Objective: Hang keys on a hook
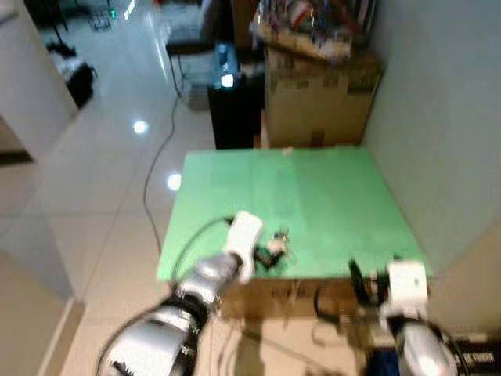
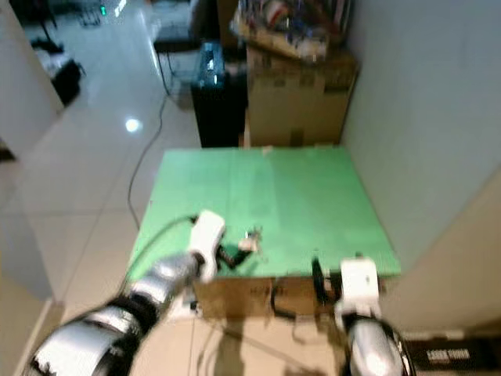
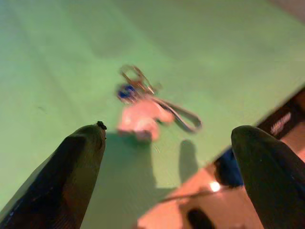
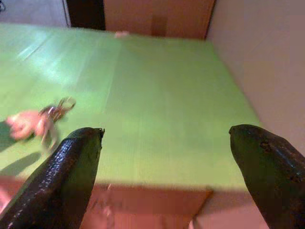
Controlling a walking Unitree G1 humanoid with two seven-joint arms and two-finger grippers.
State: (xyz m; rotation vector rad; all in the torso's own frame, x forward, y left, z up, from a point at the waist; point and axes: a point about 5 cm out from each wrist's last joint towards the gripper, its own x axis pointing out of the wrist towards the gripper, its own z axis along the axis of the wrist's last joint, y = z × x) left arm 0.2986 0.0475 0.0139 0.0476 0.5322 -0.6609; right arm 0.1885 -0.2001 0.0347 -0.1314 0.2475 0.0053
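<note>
A green tabletop (image 1: pixel 313 204) stands against a pale wall, cardboard boxes (image 1: pixel 321 98) behind it. The keys (image 1: pixel 275 246) lie near the table's front edge. Left gripper (image 3: pixel 167 157) hovers just over them, fingers spread wide, nothing grasped. Right gripper (image 4: pixel 164 162) waits at the front edge, likewise spread and empty.

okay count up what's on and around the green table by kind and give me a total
Key bunches: 1, keys on the green table
Cardboard boxes: 1, cardboard box
Black units: 1, black unit
Open grippers: 2, left gripper, right gripper
Total: 5
</note>
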